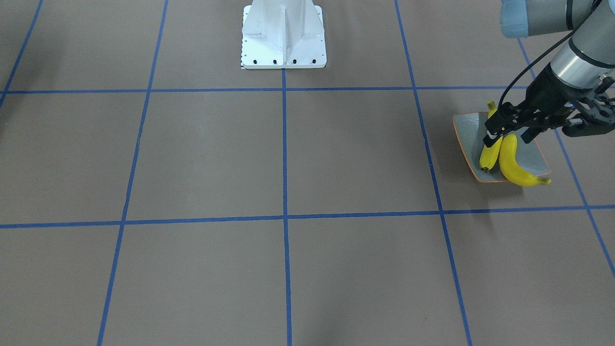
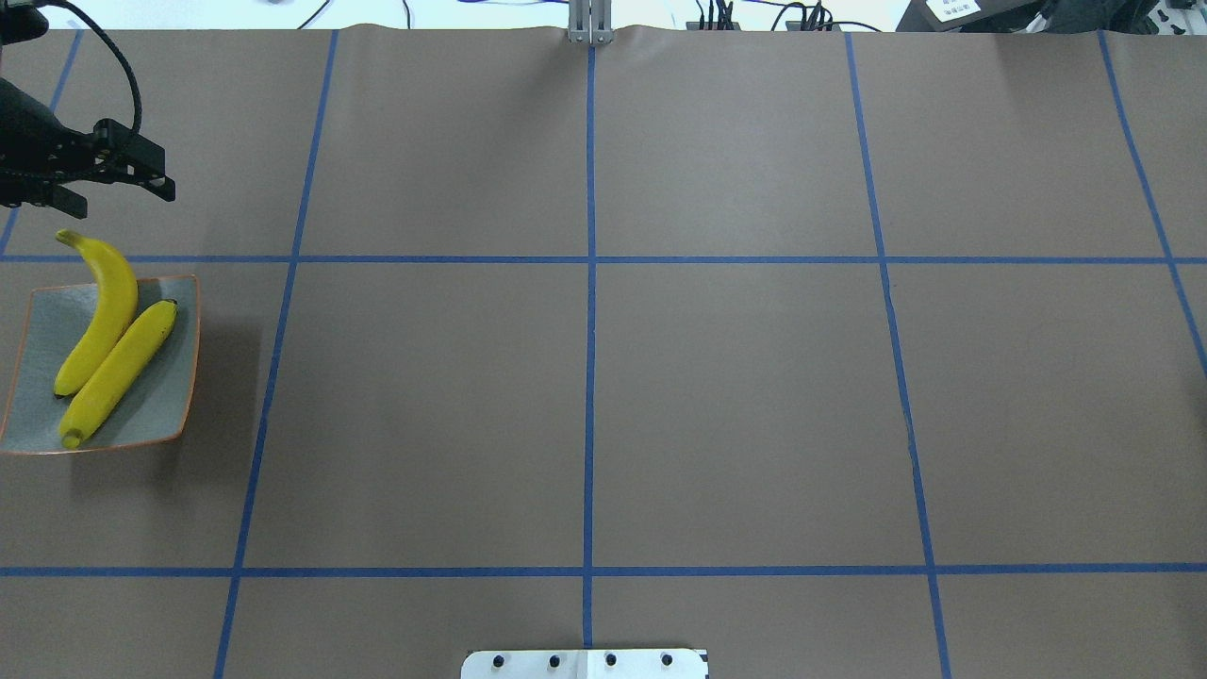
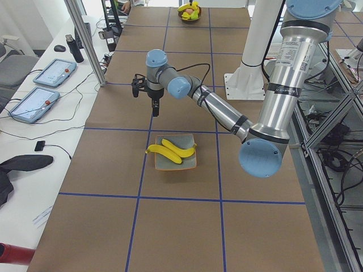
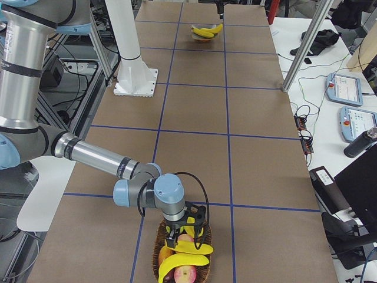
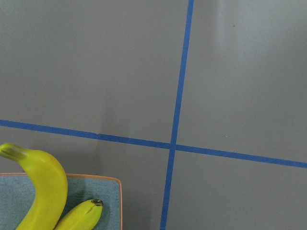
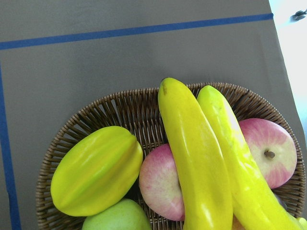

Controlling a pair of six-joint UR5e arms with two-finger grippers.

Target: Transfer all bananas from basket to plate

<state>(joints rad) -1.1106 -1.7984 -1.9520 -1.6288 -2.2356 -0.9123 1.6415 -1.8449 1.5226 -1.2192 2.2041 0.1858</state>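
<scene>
Hanging just over the basket (image 4: 158, 250), the right gripper (image 4: 184, 236), jaws wide open, is nearest the two bananas (image 6: 196, 158) left there, lying parallel atop the apples (image 6: 160, 184), while the left gripper (image 2: 124, 196) gapes empty by the plate (image 2: 170, 396)

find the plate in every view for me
front-facing: plate at right
overhead: plate at far left edge
exterior left: plate at centre
exterior right: plate small, top centre
left wrist: plate bottom left
right wrist: not in it
landmark: two bananas on it
</scene>
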